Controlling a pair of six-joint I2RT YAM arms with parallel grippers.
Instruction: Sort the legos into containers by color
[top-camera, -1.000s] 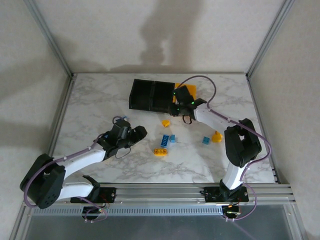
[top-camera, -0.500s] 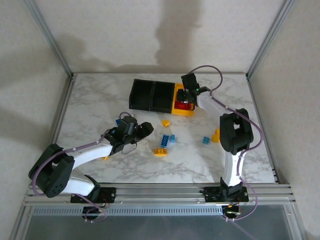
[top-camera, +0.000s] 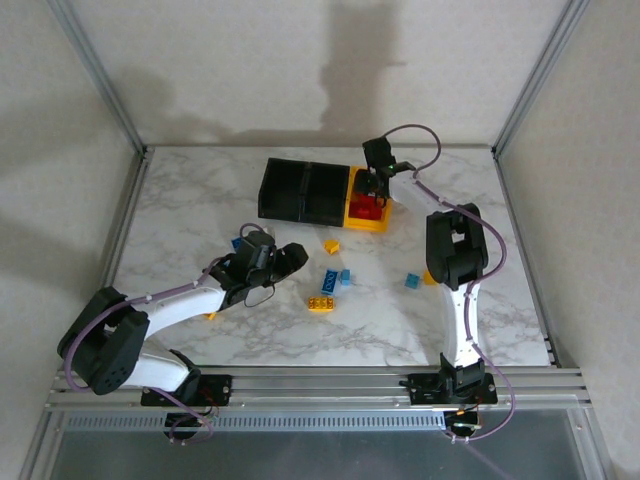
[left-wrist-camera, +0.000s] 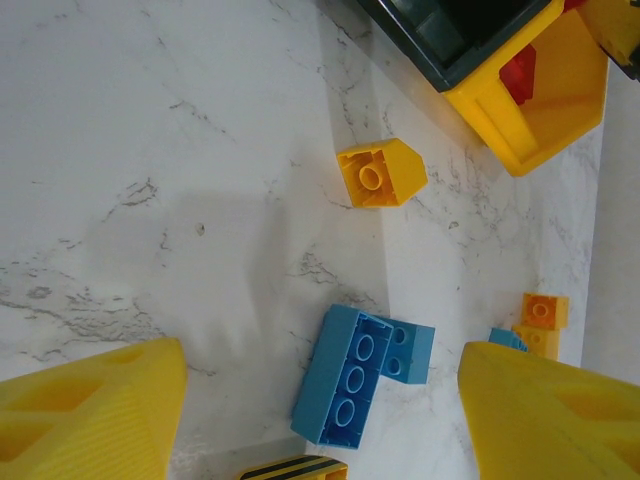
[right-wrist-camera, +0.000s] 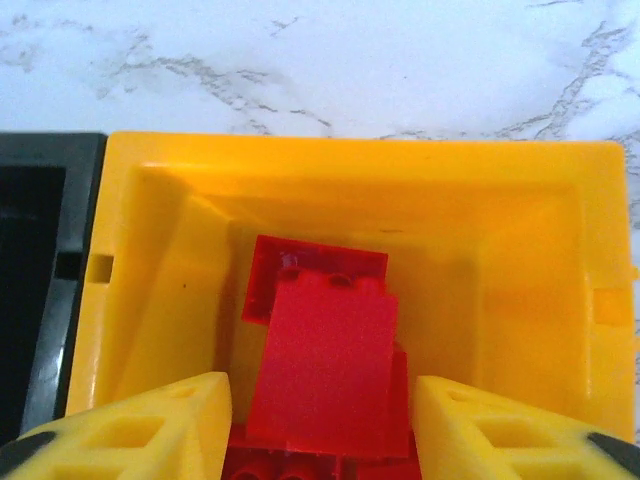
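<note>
Top external: you have the three bins in a row at the far middle of the table (top-camera: 200, 200), two black bins (top-camera: 300, 190) and then the yellow bin (top-camera: 365, 225) at the right end. Right gripper (top-camera: 374, 186) sits over the yellow bin. Left gripper (top-camera: 283, 262) is left of centre, well apart from the bins. Loose legos between the arms: sloped yellow brick (top-camera: 331, 245), long blue brick (top-camera: 329, 279) with a small blue brick (top-camera: 345, 277) just beside it, a yellow piece (top-camera: 320, 303), another blue one (top-camera: 412, 281).

Left wrist: your left gripper (left-wrist-camera: 320, 365) is spread wide and grips nothing. The long blue brick lies flat on the marble between the fingers (left-wrist-camera: 90, 410), the small blue brick touching its side. The sloped yellow brick lies farther out, near the yellow bin's corner.

Right wrist: your right gripper (right-wrist-camera: 320, 388) is partly spread, just above the yellow bin. A red brick (right-wrist-camera: 325, 350) lies tilted on other red bricks inside the bin, between the fingers (right-wrist-camera: 510, 430); it doesn't look clamped. One black bin touches the yellow bin's left wall.
</note>
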